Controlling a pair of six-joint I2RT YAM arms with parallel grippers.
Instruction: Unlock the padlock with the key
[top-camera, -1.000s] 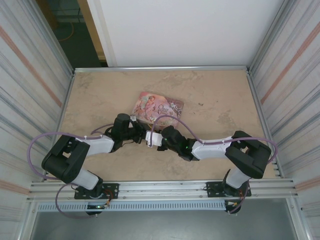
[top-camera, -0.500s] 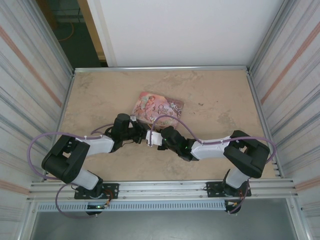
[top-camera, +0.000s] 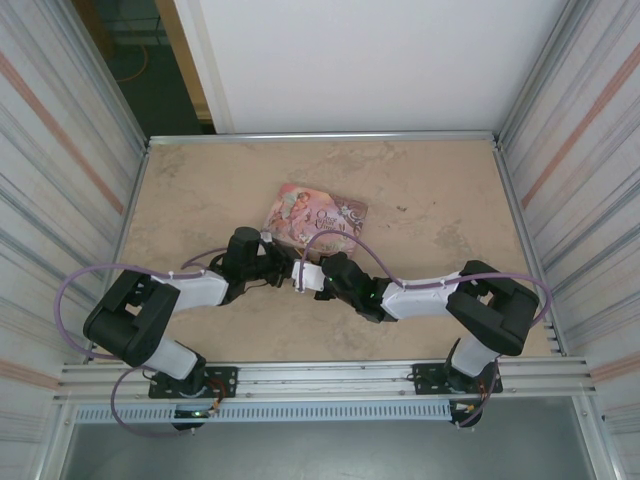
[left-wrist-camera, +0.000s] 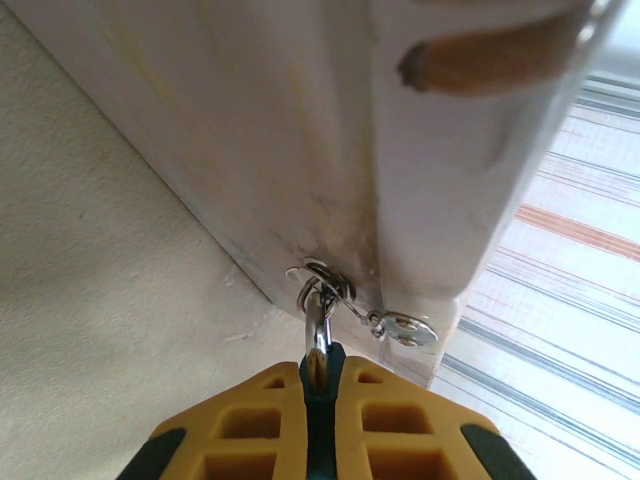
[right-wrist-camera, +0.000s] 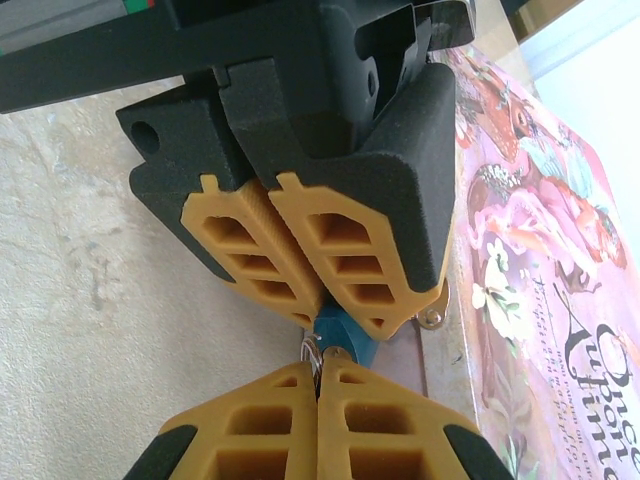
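Near the middle of the beige, stone-patterned counter (top-camera: 440, 200), just in front of the near edge of the flat pink illustrated rectangular tin box (top-camera: 316, 214), the two arms meet tip to tip. The left end effector (right-wrist-camera: 325, 308), black-bodied with ribbed yellow pads, is clenched on the tiny padlock with a blue body and a metal shackle (right-wrist-camera: 343, 333). In the right wrist view the blue body peeks out from between those pads, right at their tips. The left wrist view shows the padlock edge-on, a thin teal strip pinched between the two yellow fingers (left-wrist-camera: 250, 420). Its silvery shackle (left-wrist-camera: 317, 328) rises out of the grip and passes through a small metal ring (left-wrist-camera: 322, 275) on the pale side wall of the tin box. A little round-ended metal hasp tab (left-wrist-camera: 402, 326) sits just beside that ring. The padlock therefore hangs at the tin box's wall, off the counter surface, held by the left end effector. The right end effector (right-wrist-camera: 318, 372) faces it from the opposite side. Its own yellow fingers (right-wrist-camera: 390, 420) are pressed together with no gap between them, and their tips lie just below the blue body. A small glint of metal (right-wrist-camera: 314, 350) shows right at those tips, too small to tell what it is or whether it touches the padlock. The tin box's printed lid lies face up to the right of both end effectors in the right wrist view.
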